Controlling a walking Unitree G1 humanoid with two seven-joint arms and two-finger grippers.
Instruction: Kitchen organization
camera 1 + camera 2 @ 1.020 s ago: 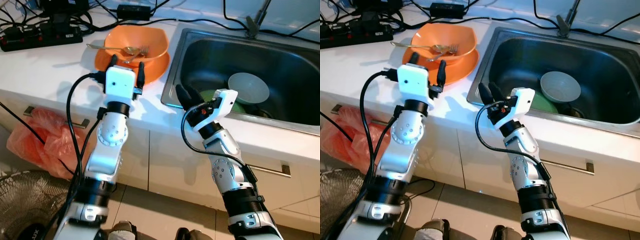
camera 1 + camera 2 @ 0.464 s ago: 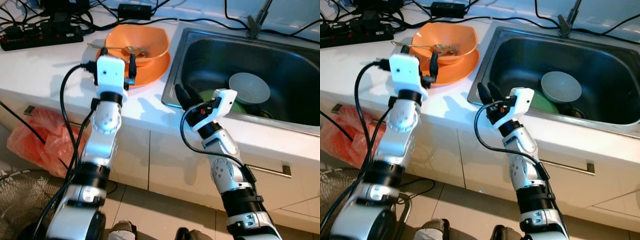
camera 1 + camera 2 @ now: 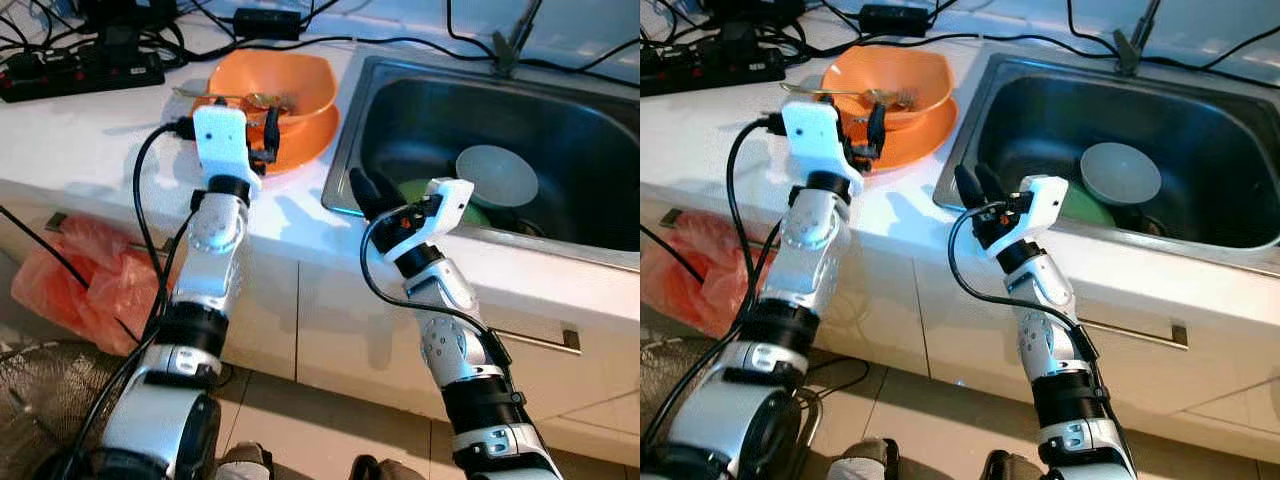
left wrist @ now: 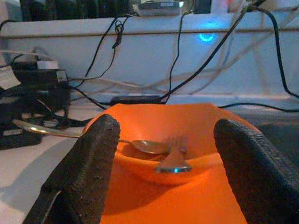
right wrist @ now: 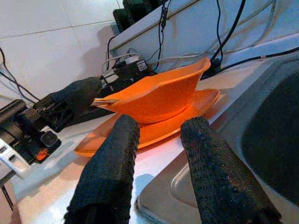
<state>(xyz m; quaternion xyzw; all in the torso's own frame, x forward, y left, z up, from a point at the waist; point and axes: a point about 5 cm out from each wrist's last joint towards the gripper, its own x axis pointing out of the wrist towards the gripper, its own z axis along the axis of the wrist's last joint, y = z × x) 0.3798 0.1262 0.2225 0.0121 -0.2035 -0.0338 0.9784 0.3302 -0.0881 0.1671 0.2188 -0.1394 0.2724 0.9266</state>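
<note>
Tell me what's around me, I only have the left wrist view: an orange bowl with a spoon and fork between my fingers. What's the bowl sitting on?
Observer: The bowl sits on an orange plate on the white counter.
Operator: Where's the sink from there?
Observer: Right beside the plate, on the robot's right; the sink holds a grey bowl upside down over something green.
Operator: And the right gripper?
Observer: The right gripper hangs over the sink's near left corner, fingers open, holding nothing.
Operator: Is my left gripper touching the bowl?
Observer: The left gripper is open at the plate's near edge; contact can't be judged.
</note>
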